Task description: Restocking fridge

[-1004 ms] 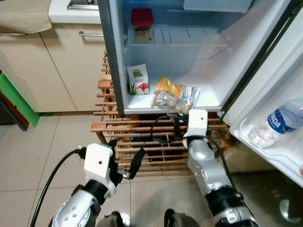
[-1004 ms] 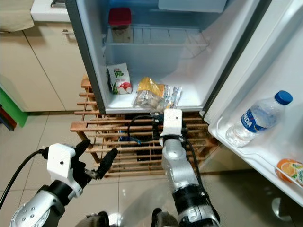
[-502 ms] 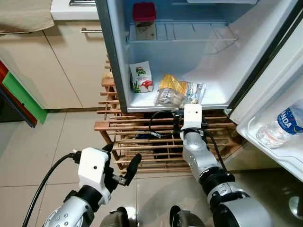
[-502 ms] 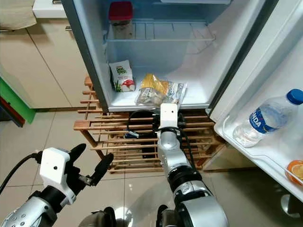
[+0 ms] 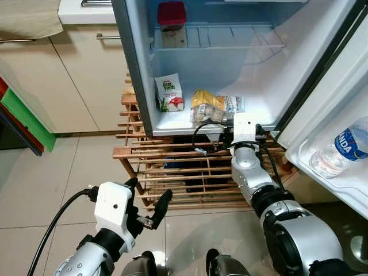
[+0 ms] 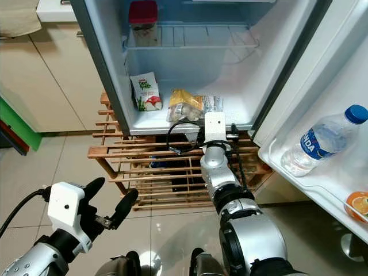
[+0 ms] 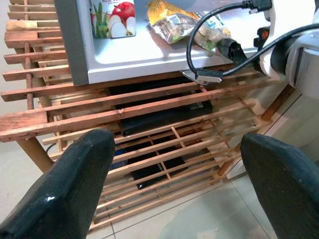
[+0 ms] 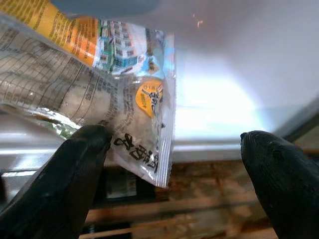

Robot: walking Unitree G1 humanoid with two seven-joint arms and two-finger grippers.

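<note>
Snack bag (image 5: 214, 107) lying on fridge floor (image 5: 270, 106); right gripper (image 8: 169, 149) spread wide at its edge, left gripper (image 5: 150, 204) likewise parted, low.

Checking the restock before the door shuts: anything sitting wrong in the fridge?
The snack bag lies flat at the front of the fridge floor, one corner overhanging the edge by the open right pincer. The juice carton stands upright.

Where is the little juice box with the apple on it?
The small green-and-white juice carton stands on the fridge's bottom floor, at its left wall, beside the yellow-and-clear snack bag.
</note>
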